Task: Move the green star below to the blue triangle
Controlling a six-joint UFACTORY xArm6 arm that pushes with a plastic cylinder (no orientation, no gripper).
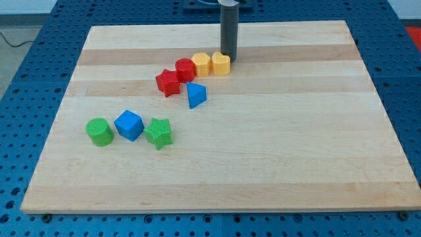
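Observation:
The green star [158, 133] lies at the view's lower left, touching the right side of a blue cube [129, 125]. The blue triangle [195, 95] lies up and to the right of the star, near the board's middle. My tip [228, 56] stands at the view's top centre, just right of and behind a yellow block [221, 64], far from the green star and above the blue triangle.
A green cylinder [99, 131] sits left of the blue cube. A red star [168, 82], a red block [185, 69] and a second yellow block [202, 64] form a row running up to the tip. The wooden board [296, 145] ends in blue pegboard on all sides.

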